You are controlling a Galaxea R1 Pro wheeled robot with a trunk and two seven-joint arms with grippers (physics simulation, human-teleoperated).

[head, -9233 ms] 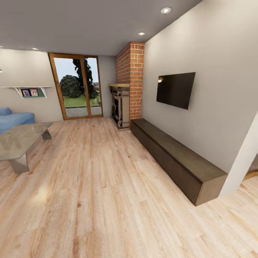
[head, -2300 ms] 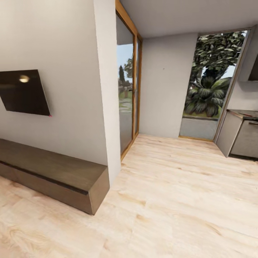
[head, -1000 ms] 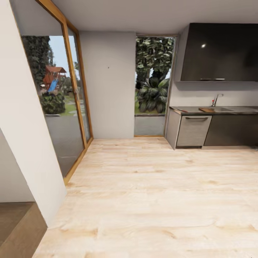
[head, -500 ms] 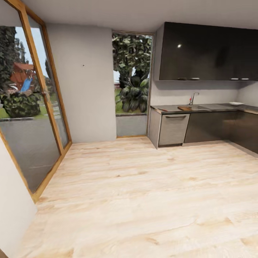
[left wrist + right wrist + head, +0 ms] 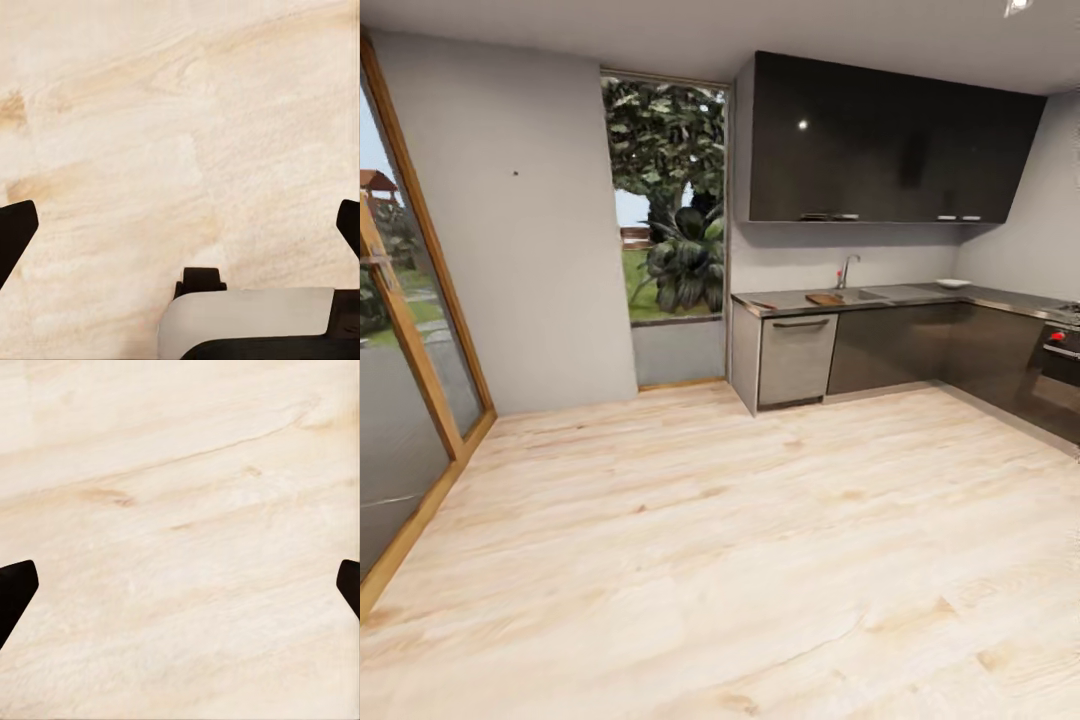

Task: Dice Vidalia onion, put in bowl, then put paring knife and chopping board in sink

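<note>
While your head camera looks across a wide stretch of light wood floor [image 5: 690,560], the kitchen [image 5: 890,250] stands well ahead at the far right, with dark upper cabinets [image 5: 890,140] over a grey bench [image 5: 880,296]. On that bench the chopping board [image 5: 824,299] lies just beside the faucet [image 5: 847,270], toward the window [image 5: 668,200]. The bowl [image 5: 953,283] sits farther along the bench, near the corner. A thin reddish sliver at the bench's near end may be the paring knife, but it is too small to tell. Your left gripper [image 5: 180,225] and right gripper [image 5: 180,585] both hang over bare floor with jaws spread wide, holding nothing.
</note>
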